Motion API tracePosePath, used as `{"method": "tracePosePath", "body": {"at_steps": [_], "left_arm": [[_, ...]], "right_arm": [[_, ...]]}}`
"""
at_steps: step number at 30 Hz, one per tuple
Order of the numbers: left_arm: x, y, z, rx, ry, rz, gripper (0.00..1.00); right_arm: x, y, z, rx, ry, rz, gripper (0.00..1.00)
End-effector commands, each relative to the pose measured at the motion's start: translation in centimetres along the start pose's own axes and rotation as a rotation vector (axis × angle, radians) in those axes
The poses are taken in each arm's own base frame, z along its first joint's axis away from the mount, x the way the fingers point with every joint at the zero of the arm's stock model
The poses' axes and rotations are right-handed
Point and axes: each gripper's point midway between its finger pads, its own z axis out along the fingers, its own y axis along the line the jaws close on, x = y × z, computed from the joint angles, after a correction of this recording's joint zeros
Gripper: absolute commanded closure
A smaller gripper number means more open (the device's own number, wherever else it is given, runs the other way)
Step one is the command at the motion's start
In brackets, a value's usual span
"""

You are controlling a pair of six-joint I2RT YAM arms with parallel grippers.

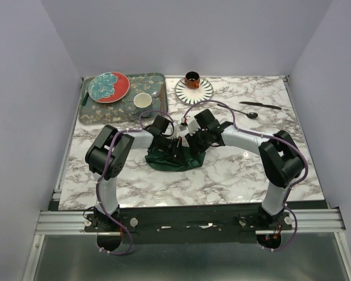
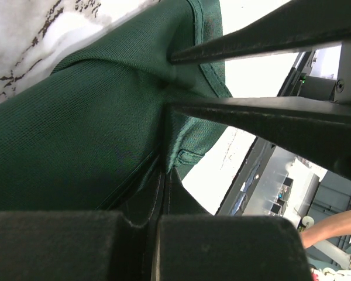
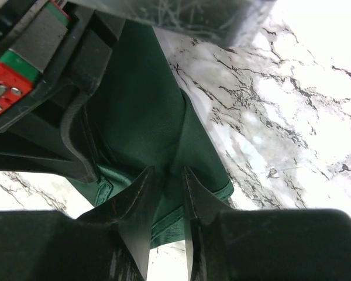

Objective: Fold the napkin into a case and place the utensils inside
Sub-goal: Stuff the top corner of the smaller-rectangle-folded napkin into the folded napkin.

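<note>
- While it lies bunched at the middle of the tabletop [image 1: 234, 170], the napkin [image 1: 175, 159] sits right between both hands, its long axis running left to right
- Left hand [image 2: 155, 219]: closed tight, pinching a fold of it
- Right hand [image 3: 167, 184]: narrow, a raised cloth ridge caught between its fingers
- Knife [image 1: 260, 105]: well apart, far right
</note>
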Motion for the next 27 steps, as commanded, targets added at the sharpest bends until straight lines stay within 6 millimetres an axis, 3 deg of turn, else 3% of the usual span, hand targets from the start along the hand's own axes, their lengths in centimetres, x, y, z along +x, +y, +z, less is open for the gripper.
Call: {"method": "tracePosePath", "body": {"at_steps": [1, 7, 10, 11, 17, 27], "left_arm": [[0.1, 1.4, 0.3, -0.039, 0.006, -0.022, 1.00], [0.1, 1.4, 0.2, -0.040, 0.005, -0.026, 1.00], [-0.1, 1.4, 0.2, -0.041, 0.001, -0.024, 1.00], [-0.1, 1.3, 0.1, -0.040, 0.000, -0.022, 1.00], [-0.6, 0.9, -0.1, -0.040, -0.012, -0.019, 1.00], [-1.2, 1.1, -0.4, -0.051, -0.020, -0.025, 1.00]], "right_arm": [[0.4, -0.7, 0.9, 0.045, 0.021, -0.027, 0.69], [0.7, -1.5, 1.2, 0.088, 0.047, -0.019, 0.72], [0.4, -1.6, 1.0, 0.098, 0.046, -0.015, 0.83], [0.2, -1.5, 0.8, 0.094, 0.044, -0.018, 0.99], [-1.5, -0.3, -0.8, 0.057, -0.015, -0.014, 0.99], [-2.3, 0.6, -2.4, 0.032, -0.060, -0.013, 0.99]]}}
